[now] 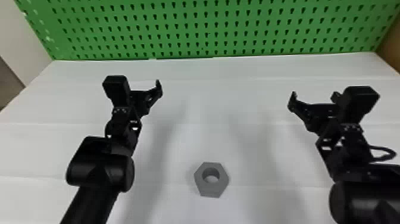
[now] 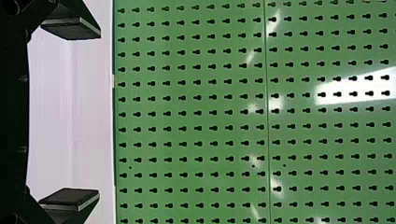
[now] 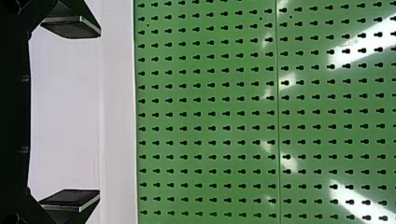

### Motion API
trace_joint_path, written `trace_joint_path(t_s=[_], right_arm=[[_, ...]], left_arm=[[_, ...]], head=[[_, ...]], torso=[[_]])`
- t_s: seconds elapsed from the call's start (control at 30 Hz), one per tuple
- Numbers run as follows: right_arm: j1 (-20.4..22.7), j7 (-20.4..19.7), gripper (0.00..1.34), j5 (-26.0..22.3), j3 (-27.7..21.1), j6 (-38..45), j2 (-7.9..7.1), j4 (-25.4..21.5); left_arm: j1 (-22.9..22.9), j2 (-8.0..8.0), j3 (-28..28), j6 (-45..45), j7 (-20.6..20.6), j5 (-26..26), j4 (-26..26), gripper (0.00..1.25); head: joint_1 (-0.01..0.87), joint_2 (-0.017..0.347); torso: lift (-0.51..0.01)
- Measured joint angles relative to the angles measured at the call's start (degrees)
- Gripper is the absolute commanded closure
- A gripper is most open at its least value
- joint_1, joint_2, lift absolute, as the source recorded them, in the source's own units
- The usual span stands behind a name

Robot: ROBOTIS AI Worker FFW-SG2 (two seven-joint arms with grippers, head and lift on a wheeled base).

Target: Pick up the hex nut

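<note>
Well hidden: underside of hex nut.

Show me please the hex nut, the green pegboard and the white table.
Hex nut [image 1: 210, 189], head view: grey face below its hole.
Green pegboard [image 1: 201, 29], head view: face between slots.
White table [image 1: 211, 101], head view: bare top surface.
</note>
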Motion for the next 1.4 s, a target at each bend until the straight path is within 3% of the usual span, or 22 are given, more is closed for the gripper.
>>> trace_joint_path(t_s=[0.97, 1.4], right_arm=[[0.86, 0.0, 0.09, -0.02, -0.13, 0.01, 0.0, -1.03], [0.71, 0.04, 0.09, 1.94, 1.67, 10.97, 0.0, -8.76]], left_arm=[[0.56, 0.0, 0.48, -0.18, 0.0, 0.23, -0.01, 0.09], [0.75, 0.0, 0.57, -0.25, 0.0, 0.26, -0.01, 0.09]], head=[[0.785, 0.149], [0.785, 0.149]], torso=[[-0.086], [-0.086]])
